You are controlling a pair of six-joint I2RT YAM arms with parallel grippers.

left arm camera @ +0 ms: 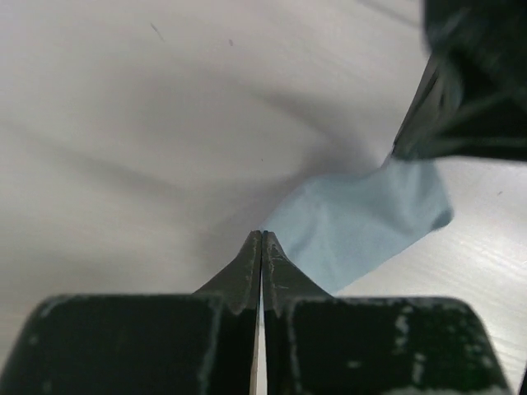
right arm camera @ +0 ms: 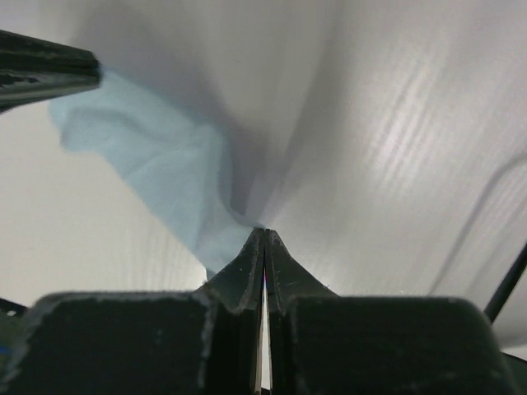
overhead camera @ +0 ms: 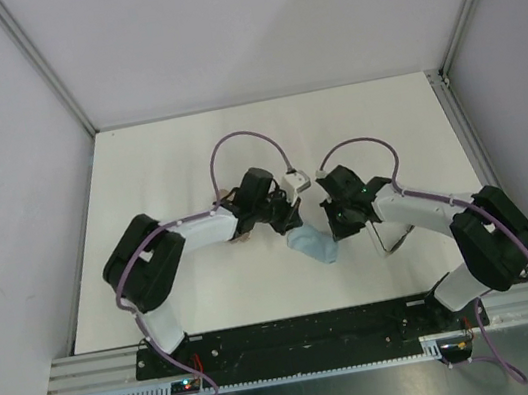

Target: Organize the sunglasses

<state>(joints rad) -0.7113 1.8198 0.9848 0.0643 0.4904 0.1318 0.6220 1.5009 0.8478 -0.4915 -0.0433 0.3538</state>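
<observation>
**Entry 1: left claw**. Fingers are pressed together, pinching one corner of the light blue cloth. In the top view it sits at 11 o'clock of the cloth.

**Entry 2: right claw**. Fingers are pressed together on the opposite end of the same cloth, at 2 o'clock of it. Both claws are therefore occupied and neither touches the task's thing.

**Entry 3: cloth.** It spans the gap between the 2 claws near the middle of the counter, sagging and creased, and appears to be held off the surface.

**Entry 4: sunglasses**. Only a thin dark outline shows on the counter, at 4 o'clock of the right claw. It is partly under the right forearm, clear of the cloth and ungripped. A slim dark line at the right edge of the right wrist view may be a temple arm or a cable; I cannot tell which.

**Entry 5: hazards, judged.**
- If the 2 claws pull apart unevenly, a shallow corner pinch could slip and the cloth would drop in a heap.
- The right forearm passes directly over the frame. A low sweep or descent toward 4 o'clock could knock, drag or bend the thin wire.
- If the cloth is released or swung toward 4 o'clock, it could drape over the glasses and hide them.
- The faint lenses and slender frame are easy to misjudge from above, so a later grasp could close beside the frame or scrape a lens.
</observation>
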